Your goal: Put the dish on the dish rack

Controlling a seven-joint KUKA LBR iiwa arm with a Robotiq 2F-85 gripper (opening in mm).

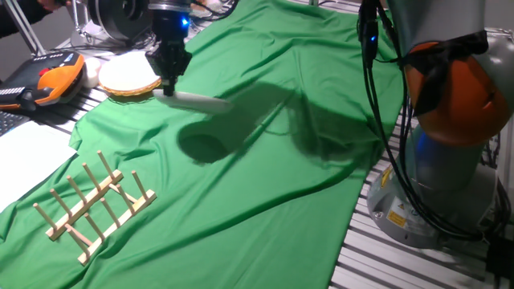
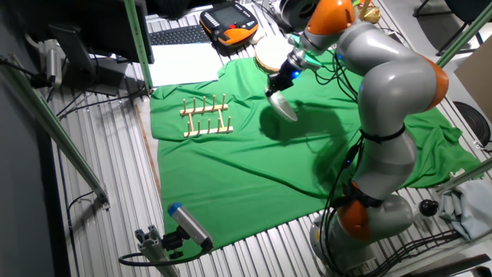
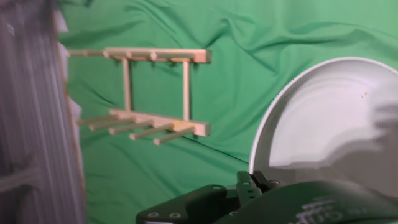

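While I hold the dish point(image 1: 197, 100) pinched by its rim in the gripper point(image 1: 170, 87), it hangs tilted above the green cloth point(image 1: 265, 160), clear of the surface with its shadow beneath. I judge the pickup done and the carry and placement left: the dish rack point(image 1: 95, 205) stands empty, well apart near the cloth's far corner. The wicker-rimmed disc point(image 1: 128, 76) lies just behind my hand. From the hand view the rack point(image 3: 155, 93) sits ahead. I can read no writing; labels on the robot base point(image 1: 395, 215) are too small
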